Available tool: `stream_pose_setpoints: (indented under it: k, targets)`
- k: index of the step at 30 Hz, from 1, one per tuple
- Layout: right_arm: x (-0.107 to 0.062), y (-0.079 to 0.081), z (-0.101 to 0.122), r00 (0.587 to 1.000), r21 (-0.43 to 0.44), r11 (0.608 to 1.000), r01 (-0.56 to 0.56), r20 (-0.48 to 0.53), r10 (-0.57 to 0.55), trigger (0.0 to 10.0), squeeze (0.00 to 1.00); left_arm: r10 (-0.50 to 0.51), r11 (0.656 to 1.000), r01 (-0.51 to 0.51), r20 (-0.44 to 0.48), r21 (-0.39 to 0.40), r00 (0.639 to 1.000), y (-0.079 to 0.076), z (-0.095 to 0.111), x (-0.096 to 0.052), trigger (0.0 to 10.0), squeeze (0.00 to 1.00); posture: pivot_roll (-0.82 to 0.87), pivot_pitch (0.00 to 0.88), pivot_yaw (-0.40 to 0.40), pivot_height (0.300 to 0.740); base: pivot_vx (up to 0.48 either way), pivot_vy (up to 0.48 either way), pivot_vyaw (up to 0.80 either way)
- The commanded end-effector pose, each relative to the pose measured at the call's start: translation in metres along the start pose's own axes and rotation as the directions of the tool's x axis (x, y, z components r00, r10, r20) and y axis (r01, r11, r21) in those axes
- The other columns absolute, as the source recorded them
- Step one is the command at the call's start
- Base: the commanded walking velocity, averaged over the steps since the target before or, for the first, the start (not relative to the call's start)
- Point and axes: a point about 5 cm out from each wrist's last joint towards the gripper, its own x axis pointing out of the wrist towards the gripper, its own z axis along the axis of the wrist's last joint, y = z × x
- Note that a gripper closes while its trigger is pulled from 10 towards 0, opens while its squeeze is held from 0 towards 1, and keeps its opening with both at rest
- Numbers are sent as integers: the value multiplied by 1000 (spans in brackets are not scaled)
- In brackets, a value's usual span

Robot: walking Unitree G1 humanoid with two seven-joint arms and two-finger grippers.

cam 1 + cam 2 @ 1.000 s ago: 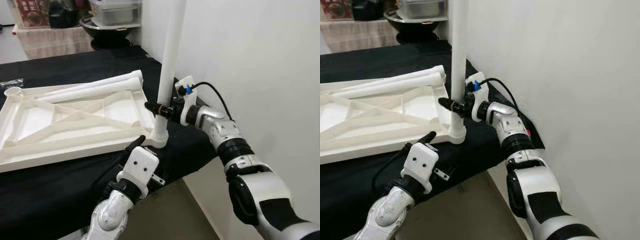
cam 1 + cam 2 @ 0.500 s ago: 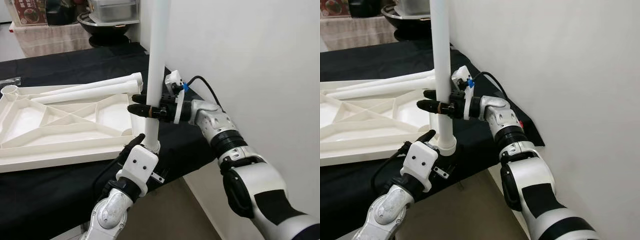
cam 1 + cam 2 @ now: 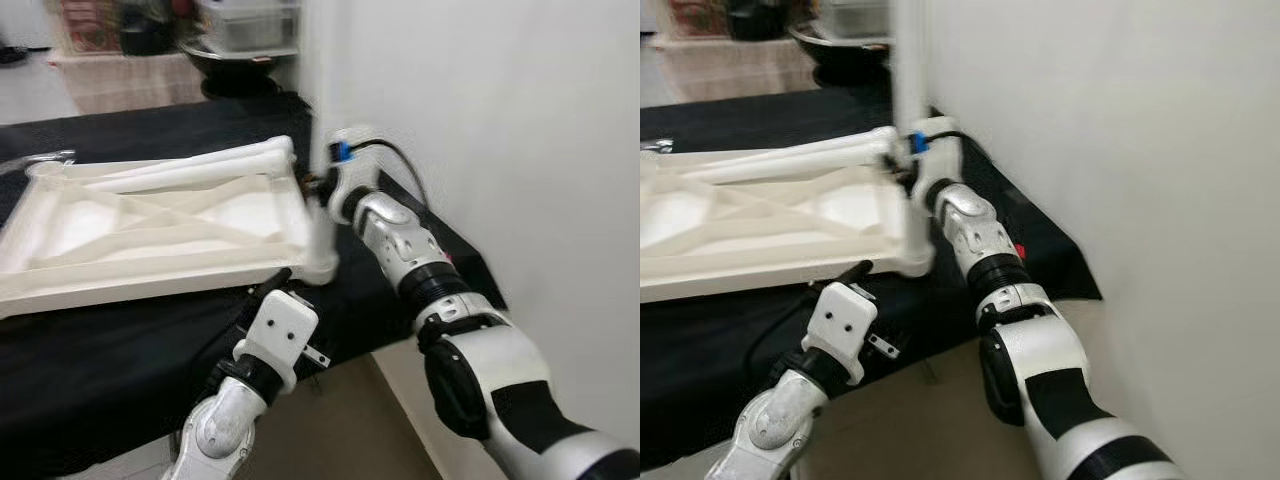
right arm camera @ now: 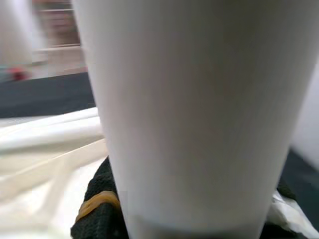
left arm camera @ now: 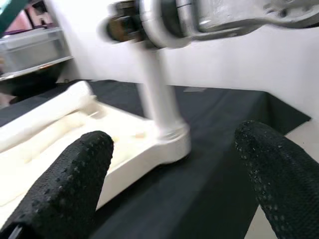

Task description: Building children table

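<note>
No writing is legible; the head views are blurred. The white table leg (image 3: 908, 90), cut off above, is pinched by the right gripper (image 4: 107, 209); the left gripper (image 5: 169, 159) is spread.

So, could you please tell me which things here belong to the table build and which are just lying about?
Job:
tabletop, lying underside up
upright leg in its corner socket
spare legs lying on it
right gripper, on the upright leg
left gripper, jaws open

Lying about:
black cloth
bowl behind
</note>
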Motion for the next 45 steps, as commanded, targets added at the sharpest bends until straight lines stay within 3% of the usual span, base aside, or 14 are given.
stream_pose_setpoints:
  k: [1, 6, 7, 9, 10, 17, 18, 24, 26, 28, 30, 33, 38, 45]
  targets:
    - [-4, -21, -7, 978, 42, 977, 208, -25, -207, 0, 0, 0, 1000, 0, 4, 4, 1000, 0, 2, 0, 10000, 0, 33, 0, -106, 740, 0, 0, 0]
    - [-7, -19, -4, 963, 58, 961, 269, 0, -270, 0, 0, 0, 1000, 0, 4, 3, 1000, 0, 2, 0, 10000, 0, 35, 0, -107, 740, 0, 0, 0]
    - [-7, -13, -4, 966, 69, 964, 258, 0, -259, 8745, 0, -1, 1000, 1, 4, 4, 1000, 0, 2, 0, 10000, 0, 36, 0, -107, 740, 0, 0, 0]
    - [-7, -7, -4, 969, 80, 966, 246, -4, -246, 10000, 0, -1, 1000, 1, 3, 5, 1000, -1, 2, 0, 10000, 0, 37, 0, -111, 740, 0, 0, 0]
    - [-6, 1, -4, 979, 89, 976, 201, 2, -202, 10000, 1000, -1, 1000, 1, 2, 7, 1000, -1, 1, 0, 10000, 0, 37, 0, -110, 740, 0, 0, 0]
    - [-6, 15, -1, 990, 63, 989, 132, 35, -134, 10000, 1000, -1, 1000, 1, -1, 7, 1000, -1, 1, -2, 10000, 0, 41, 0, -115, 740, 0, 0, 0]
    - [-5, 17, 3, 995, 60, 994, 87, 45, -90, 10000, 0, -1, 1000, 1, -2, 8, 1000, -1, 1, -2, 10000, 0, 41, 0, -113, 740, 0, 0, 0]
    - [-3, 28, 6, 985, 71, 983, -170, 12, 170, 10000, 0, -2, 1000, 3, -3, 11, 1000, -1, 0, -2, 10000, 0, 37, 0, -111, 740, 0, 0, 0]
    - [-9, 33, -2, 886, 87, 885, -457, -48, 462, 10000, 0, -4, 1000, 4, 0, 9, 1000, -1, 0, -1, 10000, 0, 38, 0, -111, 740, 0, 0, 0]
    - [-9, 33, -2, 886, 87, 885, -457, -48, 462, 10000, 0, -4, 1000, 4, 0, 9, 1000, -1, 0, -1, 10000, 0, 38, 0, -111, 740, 0, 0, 0]
    - [-22, 26, -5, 693, 95, 695, -713, -59, 719, 10000, 0, -4, 1000, 3, 3, 7, 1000, -1, 1, -1, 10000, 0, 43, 0, -113, 740, 0, 0, 0]
    - [-31, 18, -4, 564, 83, 565, -821, -38, 825, 10000, 0, -3, 1000, 3, 6, 9, 1000, -1, 2, 0, 10000, 0, 44, 0, -112, 740, 0, 0, 0]
    - [-36, 10, -4, 451, 89, 450, -889, -6, 892, 10000, 0, -3, 1000, 3, 8, 8, 1000, -1, 2, 0, 10000, 0, 46, 0, -112, 740, 0, 0, 0]
    - [-33, 15, -9, 444, 99, 443, -891, -12, 896, 10000, 0, 1, 1000, -1, 19, 5, 1000, 0, 5, 1, 10000, 0, 54, 0, -119, 740, 0, 0, 0]
